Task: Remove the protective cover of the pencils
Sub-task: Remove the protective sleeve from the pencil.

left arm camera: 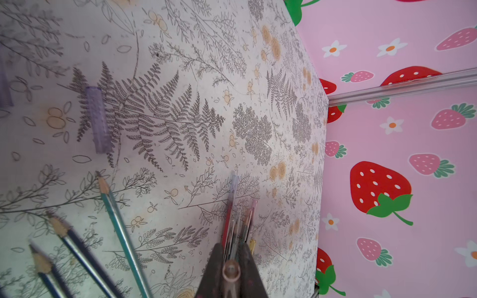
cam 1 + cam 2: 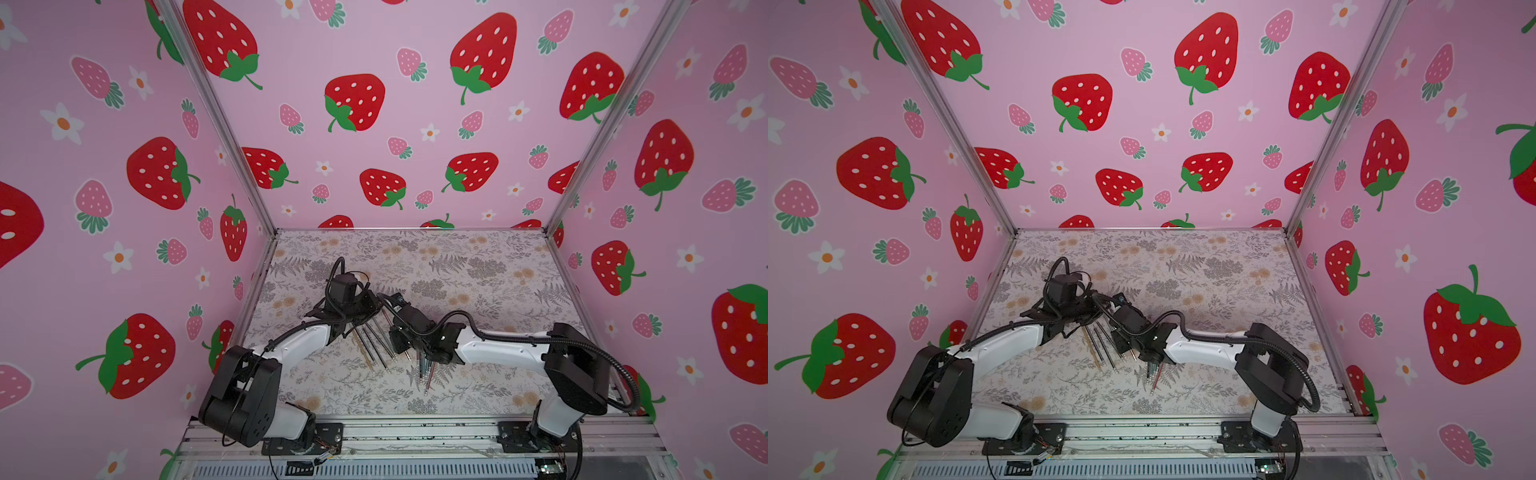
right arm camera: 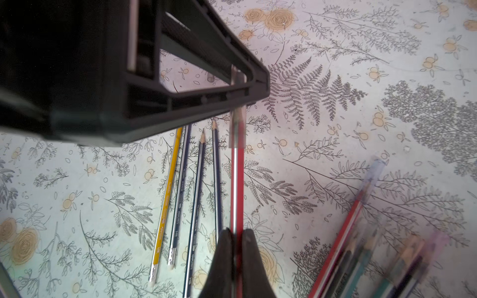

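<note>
My right gripper (image 3: 237, 232) is shut on a red pencil (image 3: 237, 191) that points away from it. A clear protective cover (image 3: 238, 123) sits over that pencil's far tip. My left gripper (image 1: 231, 247) is shut on this cover (image 1: 231, 273), seen end-on as a clear tube between its fingers. In both top views the two grippers meet near the table's left middle, the left (image 2: 378, 307) just beyond the right (image 2: 394, 332). Several bare-tipped pencils (image 3: 196, 196) lie side by side on the table. A bundle of capped pencils (image 3: 361, 232) lies apart from them.
A loose purple-clear cover (image 1: 99, 120) lies on the floral table (image 2: 478, 266), and another (image 1: 4, 85) shows at the frame's edge. Strawberry-print walls (image 2: 374, 104) with aluminium posts close in three sides. The arms' bases stand on the front rail (image 2: 415, 432).
</note>
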Motion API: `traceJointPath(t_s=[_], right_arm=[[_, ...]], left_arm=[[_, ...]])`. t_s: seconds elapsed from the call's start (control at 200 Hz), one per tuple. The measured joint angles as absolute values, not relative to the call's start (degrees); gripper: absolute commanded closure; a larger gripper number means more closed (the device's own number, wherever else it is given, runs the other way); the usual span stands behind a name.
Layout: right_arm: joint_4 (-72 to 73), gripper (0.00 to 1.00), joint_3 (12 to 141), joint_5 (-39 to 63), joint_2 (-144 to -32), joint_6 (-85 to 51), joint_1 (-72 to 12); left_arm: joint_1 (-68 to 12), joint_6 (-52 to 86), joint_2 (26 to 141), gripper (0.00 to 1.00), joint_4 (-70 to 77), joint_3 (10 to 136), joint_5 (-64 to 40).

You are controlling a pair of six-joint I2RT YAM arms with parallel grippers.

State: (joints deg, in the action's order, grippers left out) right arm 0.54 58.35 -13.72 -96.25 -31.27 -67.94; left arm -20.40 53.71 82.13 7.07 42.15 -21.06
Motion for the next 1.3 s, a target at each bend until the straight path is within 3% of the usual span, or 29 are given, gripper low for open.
traceJointPath(t_s=[0.715,1.221,1.301], right_arm=[[5.3,1.0,48.8,-17.2,-87.0,-31.9,-67.7],[5.2,1.0,51.7,-12.8,-94.1,-34.5,-63.4],[4.3,1.0,49.5,-12.4,-92.7,-34.8,-63.8]], left_arm=[[-22.6,54.8,86.8,1.0,3.9,47.7,-26.5],[-23.1,53.8,97.5,1.0,-0.7,55.6,-22.0],[-21.6,53.6,98.2,1.0,-0.5,57.1,-17.1]])
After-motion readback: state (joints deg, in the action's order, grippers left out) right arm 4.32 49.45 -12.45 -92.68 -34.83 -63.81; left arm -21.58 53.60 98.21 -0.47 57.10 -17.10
